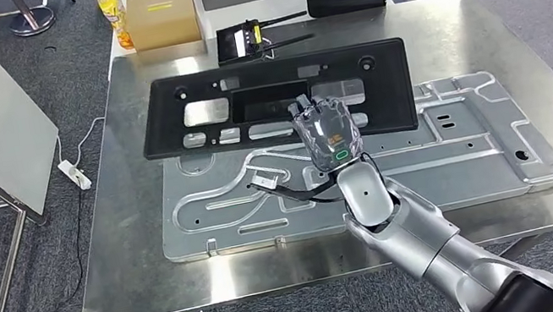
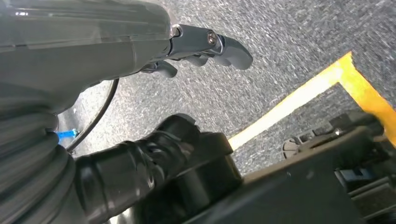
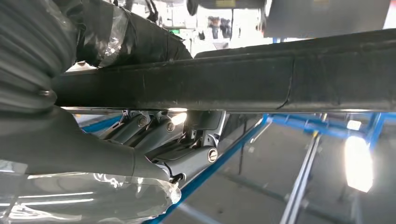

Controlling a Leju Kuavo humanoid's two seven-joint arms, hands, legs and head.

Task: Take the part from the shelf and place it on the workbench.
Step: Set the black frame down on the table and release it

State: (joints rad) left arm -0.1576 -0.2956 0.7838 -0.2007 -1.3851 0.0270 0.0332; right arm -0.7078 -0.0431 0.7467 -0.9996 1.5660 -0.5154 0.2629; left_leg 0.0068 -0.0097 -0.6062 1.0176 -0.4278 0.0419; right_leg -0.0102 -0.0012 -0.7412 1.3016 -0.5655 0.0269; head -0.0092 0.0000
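**One part held above the desk, right hand at its near edge**

From the head view, the black plastic part [image 1: 274, 105] is up above the steel desk [image 1: 489, 15], its near edge overlapping the far edge of the grey metal panel [image 1: 396, 169]. The right hand [image 1: 326, 132] sits at that near edge, fingers over the part; whether they clamp it cannot be judged from here.

In the left wrist view, the left hand [image 2: 205, 44] hangs over grey carpet [image 2: 280, 56] with its fingers curled inward, holding nothing.

In the right wrist view, the part's dark edge [image 3: 261, 79] runs between thumb and fingers [image 3: 187, 158] — the fingers look wrapped under it, so it seems gripped.

The risk, I judge: pulling the hand back before the fingers release would drag the part across the panel — or tip it off the panel's edge.
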